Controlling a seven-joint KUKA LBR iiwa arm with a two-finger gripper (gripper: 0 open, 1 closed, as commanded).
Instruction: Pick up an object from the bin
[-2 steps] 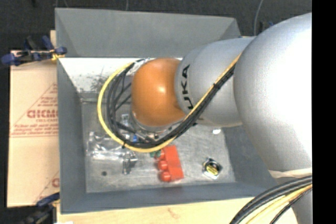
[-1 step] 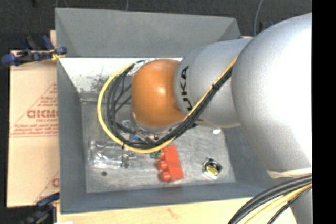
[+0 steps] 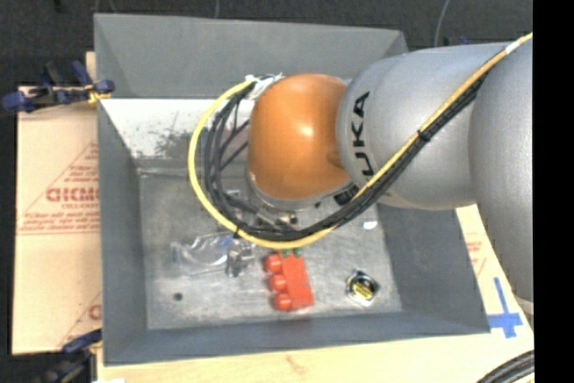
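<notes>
Weighing the hold on the clear plastic piece

Under the orange cover (image 3: 296,139) and the looped cables (image 3: 208,175) of the wrist, the pincer (image 3: 238,257) is seen low in the bin (image 3: 121,238), a little below the middle of the frame. Whether it is wide or narrow cannot be told, because most of it is hidden by the wrist, and nothing is seen held in it. Just beside its lower end, to the left, a clear plastic piece (image 3: 199,251) lies on the bin floor; this is judged to be the thing nearest to be taken. It is probably light and thin, it may bend when it is pressed, and its smooth surface may slip. A hold across its right end, with gentle pressure, is judged the best. To the right of the pincer lies a red block (image 3: 287,282) with studs; it looks stiff and could be gripped more easily across its short sides. A small round black and yellow thing (image 3: 361,287) lies well apart, at the lower right.
</notes>
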